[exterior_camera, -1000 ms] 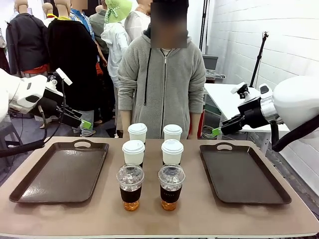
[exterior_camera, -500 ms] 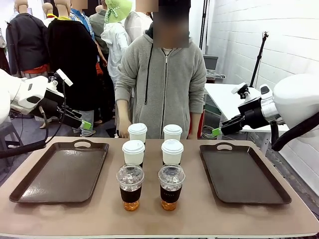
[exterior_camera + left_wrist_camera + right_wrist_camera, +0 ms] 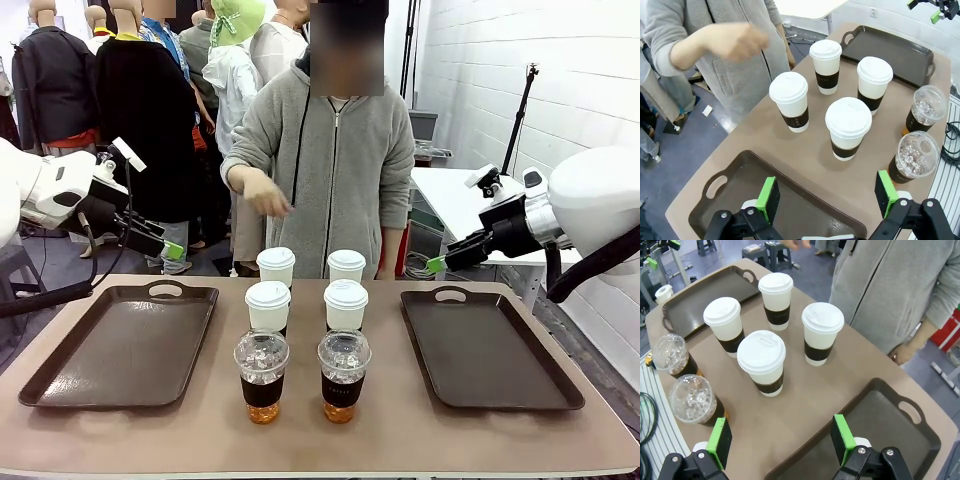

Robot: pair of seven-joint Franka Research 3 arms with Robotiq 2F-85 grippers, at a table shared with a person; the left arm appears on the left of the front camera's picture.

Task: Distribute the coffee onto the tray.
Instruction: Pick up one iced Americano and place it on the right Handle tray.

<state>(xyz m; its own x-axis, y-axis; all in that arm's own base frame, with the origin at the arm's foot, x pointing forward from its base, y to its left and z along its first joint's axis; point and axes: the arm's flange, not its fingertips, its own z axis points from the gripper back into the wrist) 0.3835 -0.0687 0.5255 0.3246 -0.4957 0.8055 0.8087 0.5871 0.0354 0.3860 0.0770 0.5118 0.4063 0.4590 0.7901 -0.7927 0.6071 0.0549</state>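
Observation:
Several white lidded paper cups of coffee [image 3: 268, 305] with black sleeves stand mid-table in two rows. In front of them are two clear dome-lidded iced coffees [image 3: 262, 375] [image 3: 343, 373]. A brown tray [image 3: 125, 345] lies at the left and a second tray [image 3: 490, 350] at the right, both bare. My left gripper [image 3: 170, 250] hovers open above the left tray's far corner. Its own view has its gripper [image 3: 827, 196] over the tray [image 3: 735, 190], with the cups [image 3: 848, 126] beyond. My right gripper [image 3: 437, 265] hangs open above the right tray's inner side, and from its wrist the gripper [image 3: 781, 440] looks down on the cups [image 3: 762, 362].
A person in a grey hoodie stands at the table's far side behind the cups, one hand [image 3: 265, 195] raised at chest height and blurred [image 3: 732, 40]. The table's front edge runs close before the iced cups. A white table [image 3: 450, 200] stands behind at the right.
The person's hand has risen from hip level to chest height. Both arms and all cups have stayed put.

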